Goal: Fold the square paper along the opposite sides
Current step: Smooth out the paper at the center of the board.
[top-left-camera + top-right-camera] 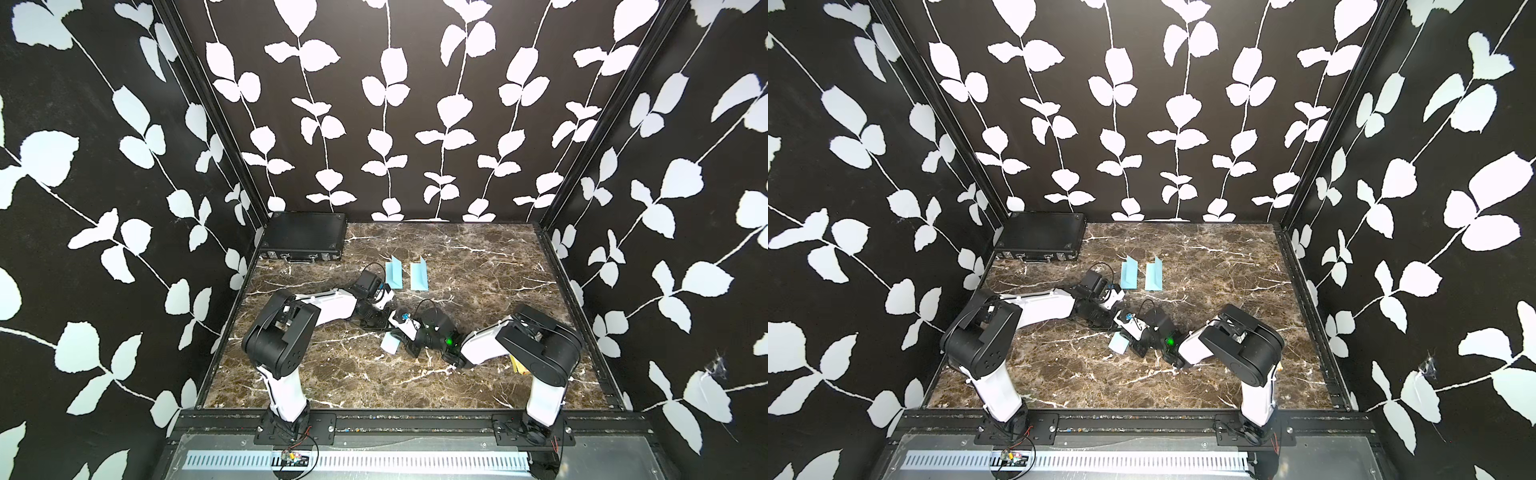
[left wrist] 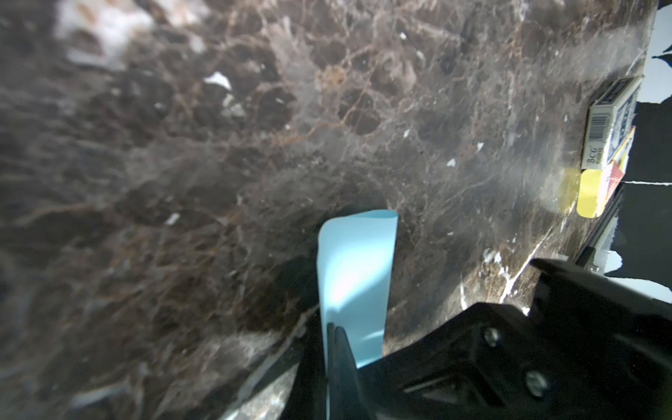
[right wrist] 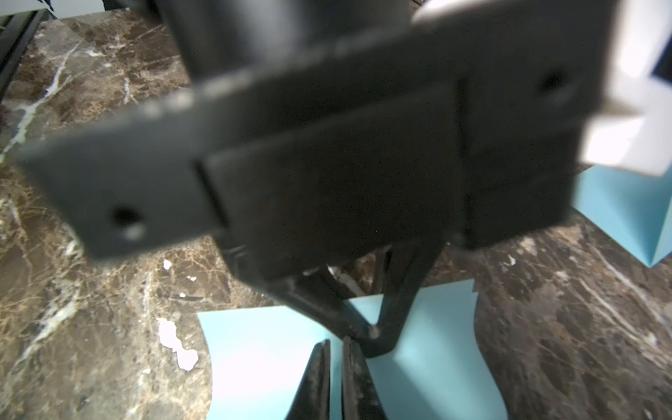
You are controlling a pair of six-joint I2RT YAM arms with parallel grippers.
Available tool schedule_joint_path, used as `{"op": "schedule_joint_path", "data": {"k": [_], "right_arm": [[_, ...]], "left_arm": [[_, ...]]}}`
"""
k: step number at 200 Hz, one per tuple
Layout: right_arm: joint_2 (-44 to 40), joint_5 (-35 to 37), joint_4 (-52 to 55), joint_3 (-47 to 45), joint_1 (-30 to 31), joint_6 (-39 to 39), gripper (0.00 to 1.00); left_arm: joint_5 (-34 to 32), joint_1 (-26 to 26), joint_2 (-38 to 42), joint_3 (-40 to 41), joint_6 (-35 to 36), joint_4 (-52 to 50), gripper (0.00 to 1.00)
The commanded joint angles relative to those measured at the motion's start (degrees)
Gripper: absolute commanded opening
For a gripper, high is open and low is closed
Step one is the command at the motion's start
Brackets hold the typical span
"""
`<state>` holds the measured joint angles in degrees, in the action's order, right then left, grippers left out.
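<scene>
Both arms lay extended low toward mid-table (image 1: pixel 478 270), wrists nearly meeting. The left gripper (image 2: pixel 336 331) pinched the pale blue square paper (image 2: pixel 356 272) between closed jaws. The right gripper (image 3: pixel 336 342) stood just beside it, jaws a slit apart over the bowed sheet. Whether it gripped the paper could not be told.

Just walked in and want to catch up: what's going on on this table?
The left gripper is shut on a light blue paper, holding it curled. The right gripper meets it there, jaws nearly together over the same sheet; whether it grips is unclear. Two folded blue papers stand farther back.
</scene>
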<state>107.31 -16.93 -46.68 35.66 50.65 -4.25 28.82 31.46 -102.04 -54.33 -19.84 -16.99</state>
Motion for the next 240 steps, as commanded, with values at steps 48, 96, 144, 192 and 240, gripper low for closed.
{"op": "schedule_joint_path", "data": {"k": [48,96,144,192,240], "right_arm": [[0.40,6.39,4.01,-4.69,2.12,0.17,0.07],[-2.29,9.49,4.48,-10.15,5.00,2.05,0.02],[-11.54,10.72,3.61,-12.44,5.93,1.98,0.00],[-9.26,4.69,0.66,-4.83,1.38,-1.00,0.00],[1.32,4.10,-2.98,-0.85,1.55,-1.80,0.00]], "left_arm": [[-8.55,-0.84,-2.27,1.42,1.55,-2.44,0.00],[-8.68,-1.11,-2.95,0.94,2.02,-2.03,0.00],[-8.30,-1.09,-2.80,1.14,2.07,-1.65,0.00],[-7.15,-1.07,-2.12,1.65,1.38,-1.08,0.00],[-7.39,-1.11,-3.10,1.41,1.39,-1.07,0.00]]}}
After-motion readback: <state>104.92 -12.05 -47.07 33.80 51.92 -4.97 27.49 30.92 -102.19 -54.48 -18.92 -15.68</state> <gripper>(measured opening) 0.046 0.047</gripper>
